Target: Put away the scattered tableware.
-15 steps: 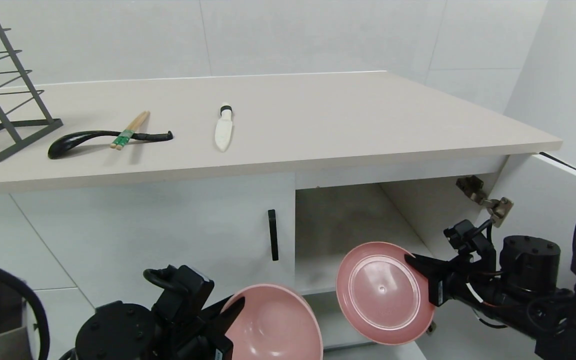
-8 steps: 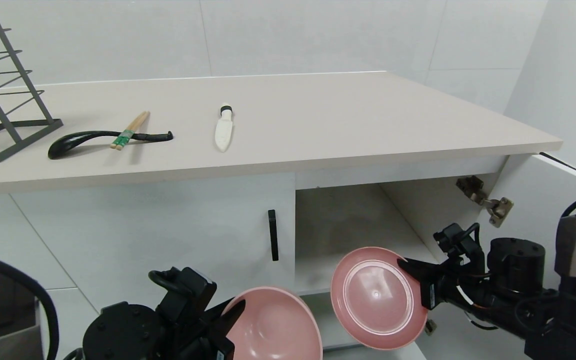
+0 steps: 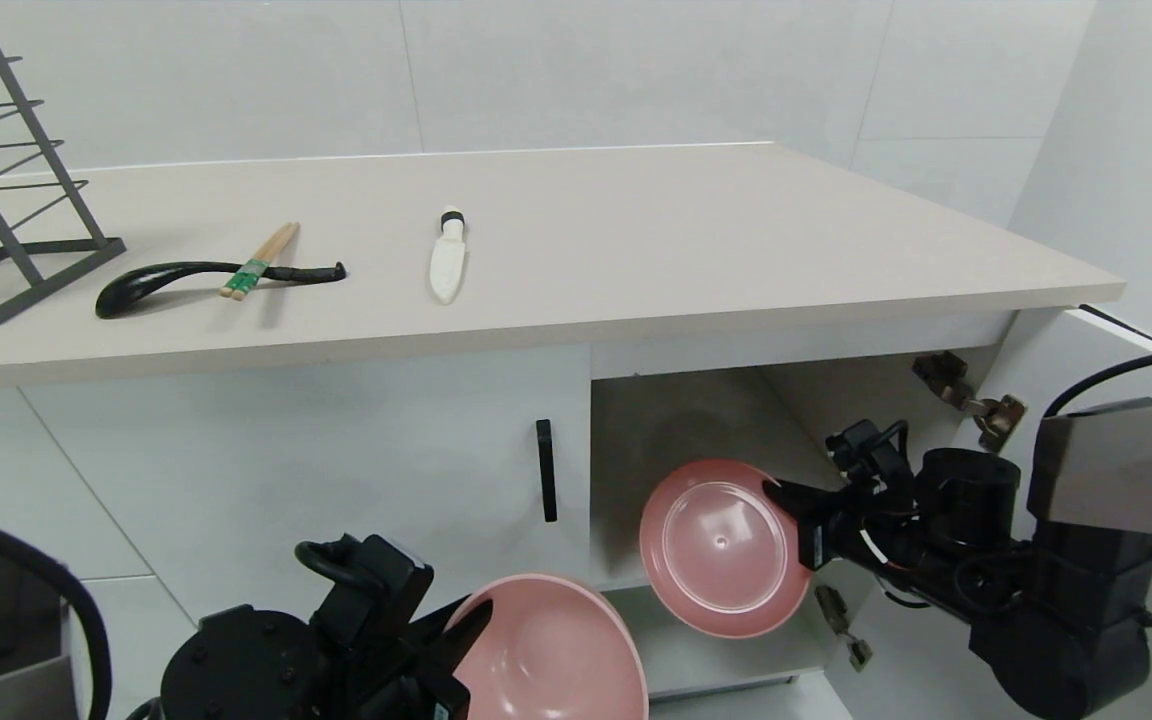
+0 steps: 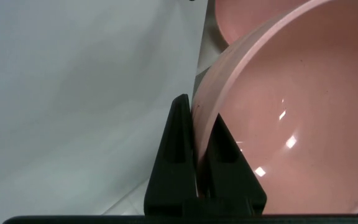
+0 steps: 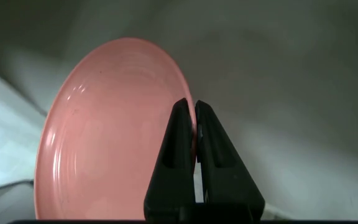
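Where the right-hand cabinet compartment (image 3: 696, 420) stands open, the pink plate (image 3: 721, 548) hangs on edge at its mouth, underside facing outward; whether it has passed the shelf's front edge cannot be told. The right gripper (image 3: 786, 510) is pinched tight on the plate's rim, one finger on each face, with no visible gap (the right wrist view confirms the same narrow clamp).

The pink bowl (image 3: 551, 650) sits lower and to the left of the plate, in front of the closed door (image 3: 336, 470), tipped so its hollow faces up and outward. The left gripper (image 3: 461, 625) is likewise closed on the bowl's rim, one finger inside the wall and one outside. Bowl and plate are near each other but apart.

On the countertop (image 3: 686, 230) above lie a black spoon (image 3: 186, 278) with a pair of chopsticks (image 3: 258, 262) resting across its handle, and, well apart to their right, a white knife (image 3: 448, 258). A wire rack (image 3: 6, 200) stands at the counter's far left. The closed door carries a black handle (image 3: 545, 470).
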